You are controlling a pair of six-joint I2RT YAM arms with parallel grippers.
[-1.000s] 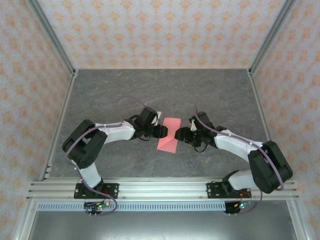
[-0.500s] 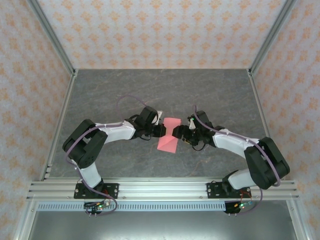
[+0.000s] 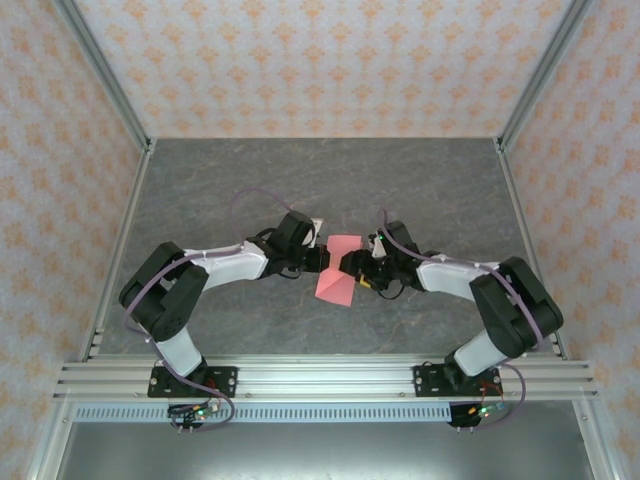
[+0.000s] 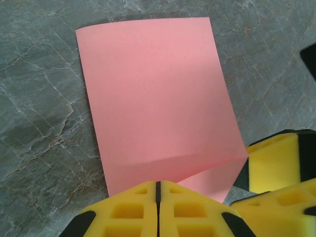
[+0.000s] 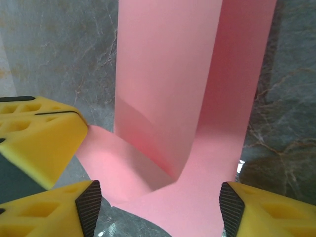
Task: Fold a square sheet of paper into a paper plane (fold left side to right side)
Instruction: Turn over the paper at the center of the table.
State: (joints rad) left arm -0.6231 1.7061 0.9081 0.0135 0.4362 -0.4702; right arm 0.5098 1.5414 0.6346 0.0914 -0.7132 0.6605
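The square sheet of paper [image 3: 336,284] is pink and lies partly folded on the grey table between both arms. In the left wrist view the paper [image 4: 158,94] spreads away from my left gripper [image 4: 158,184], whose yellow fingers are shut on its near edge, lifting a flap. My left gripper [image 3: 327,260] comes at the sheet from the left. My right gripper [image 3: 358,268] reaches over its right edge. From the right wrist the paper [image 5: 168,74] curls over itself, and my right gripper [image 5: 159,203] stands open astride it, not pinching it.
The grey marbled table [image 3: 300,180] has bare room behind and in front of the sheet. Patterned walls with metal posts [image 3: 100,70] close it in on three sides. An aluminium rail [image 3: 320,375] carrying both arm bases runs along the near edge.
My left gripper has shut on the paper's edge. My right gripper has moved left, over the sheet's right side, and the sheet has buckled slightly.
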